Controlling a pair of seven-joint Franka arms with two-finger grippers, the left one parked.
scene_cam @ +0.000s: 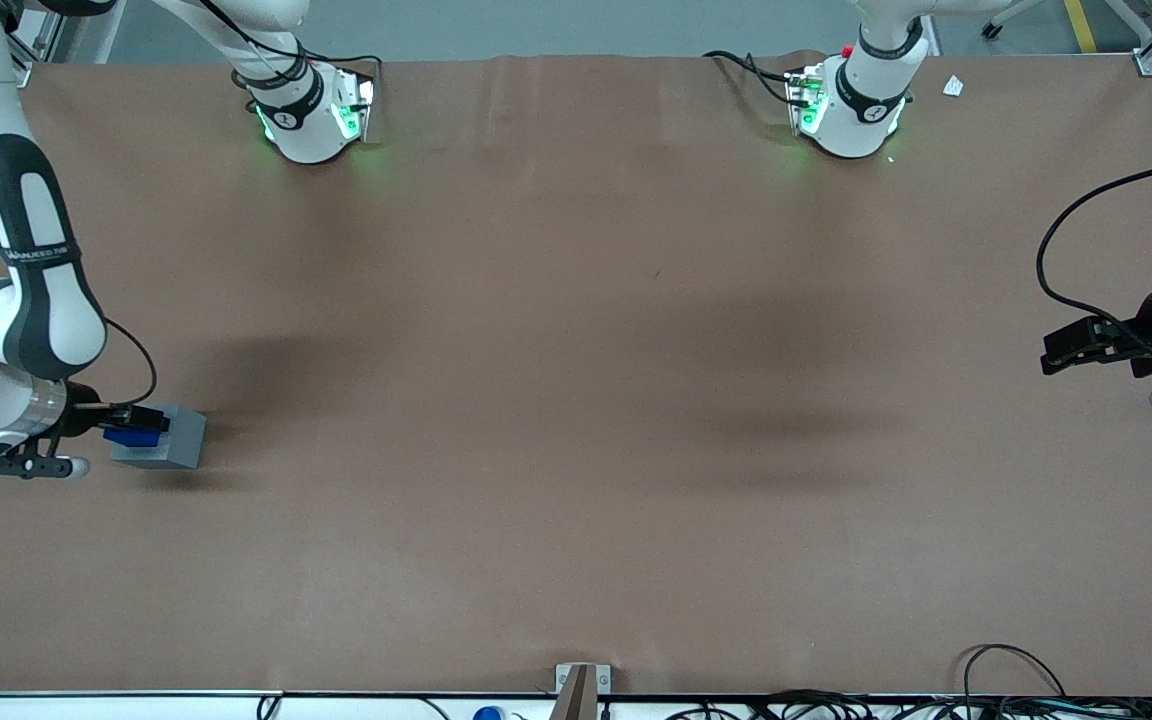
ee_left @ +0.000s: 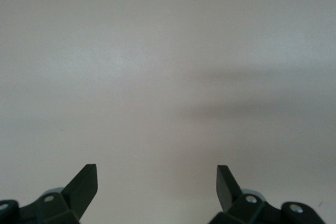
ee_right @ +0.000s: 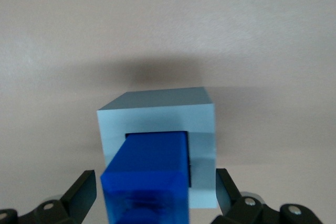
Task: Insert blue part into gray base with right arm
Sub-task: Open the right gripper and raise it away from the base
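End effector point(ee_right: 152, 195): fingers spread wide, clear of the blue part point(ee_right: 149, 174)
Blue part: long axis points straight into the gray base point(ee_right: 157, 116) recess, lying between the fingers

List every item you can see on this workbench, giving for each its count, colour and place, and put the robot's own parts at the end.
blue part: one, bright blue, its end in the gray base's recess.
gray base: one, light gray, on the table toward the working arm's end.
table: one, brown covering, spans the front view.
cables: several, black, along the table edge nearest the front camera.
right arm: one, white with black panels, reaching down to the gray base.
gripper: one, black, open, its fingers apart on either side of the blue part.
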